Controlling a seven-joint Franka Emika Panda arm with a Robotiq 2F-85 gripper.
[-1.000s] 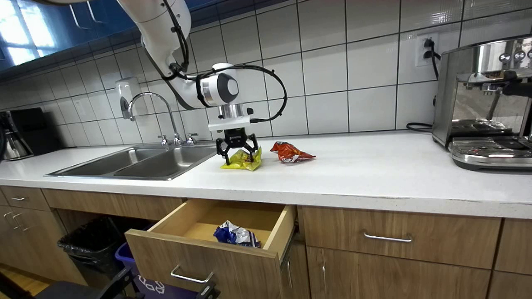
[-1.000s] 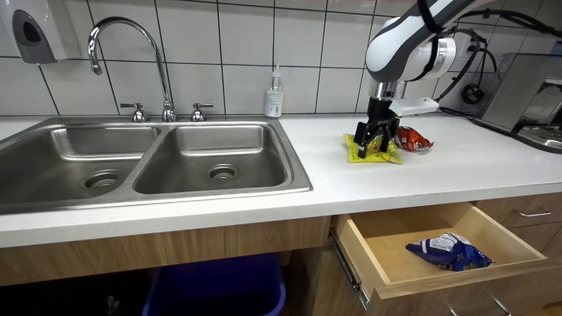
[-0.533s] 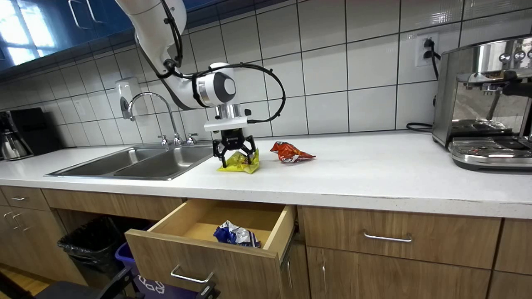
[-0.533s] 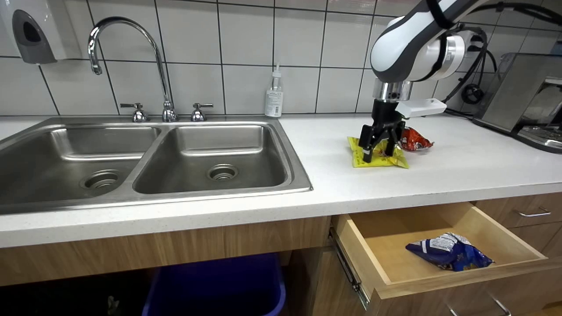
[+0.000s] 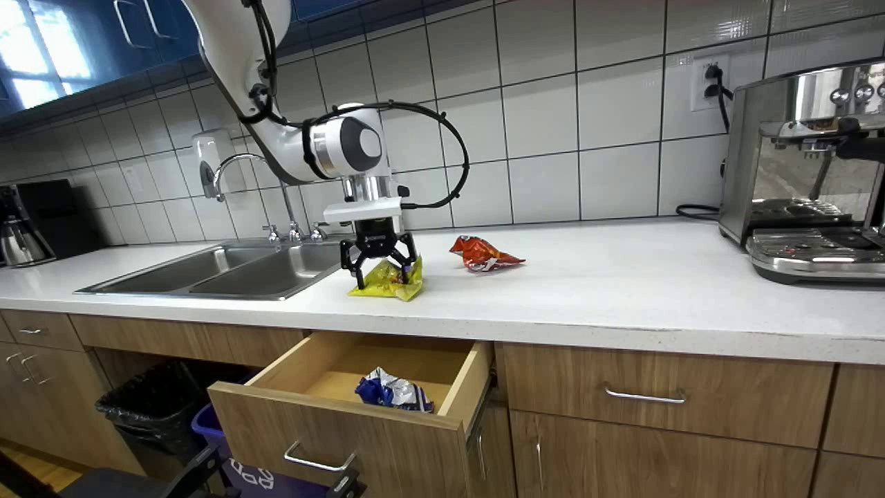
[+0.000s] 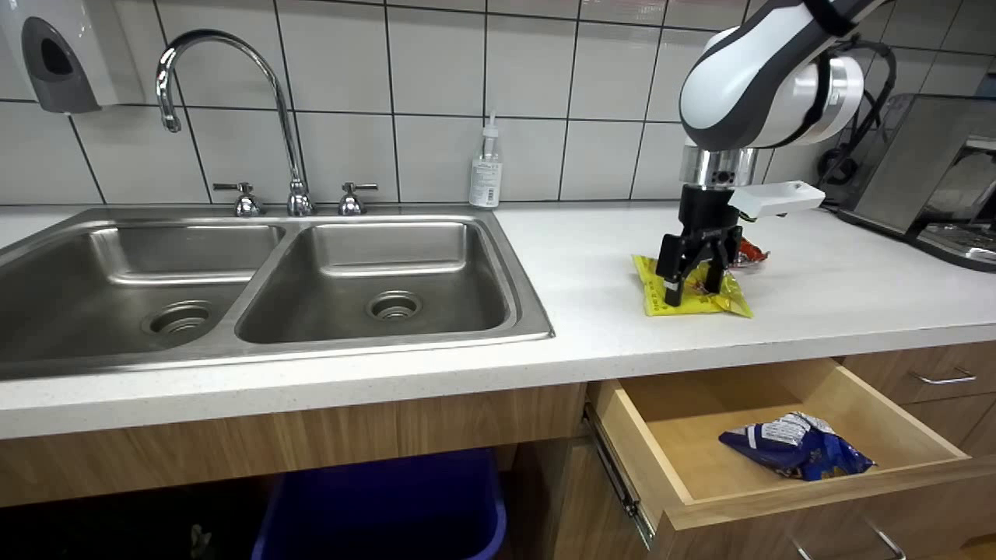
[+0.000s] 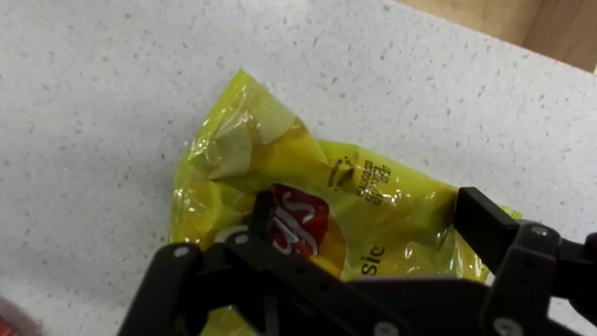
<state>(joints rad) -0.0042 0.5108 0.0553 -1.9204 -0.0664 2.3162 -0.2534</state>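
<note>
The black two-fingered pincer (image 5: 383,280) points straight down over a crinkled, shiny yellow plastic snack bag (image 7: 345,200) lying on the white speckled desk (image 5: 622,277). Its jaws stand wide apart, with part of the bag between them; whether the fingertips (image 7: 485,224) reach the desk is hidden. In the wrist view the pincer covers the bag's lower part and some of its red logo, and the small dark date print is hard to read. A crumpled red foil bag (image 5: 484,254) lies near on the desk; in an exterior view only its end (image 6: 752,253) shows from behind the pincer. A blurred red patch (image 7: 7,327) is cut off at the wrist view's lower left corner; I cannot tell what it is. A crumpled blue-and-white foil bag (image 6: 801,447) rests inside the pulled-out wooden drawer (image 5: 387,432). The stainless-steel double sink (image 6: 525,307) runs off the left edge in an exterior view. The silver, box-shaped espresso machine (image 5: 805,180) is cut by the right edge in both exterior views.
</note>
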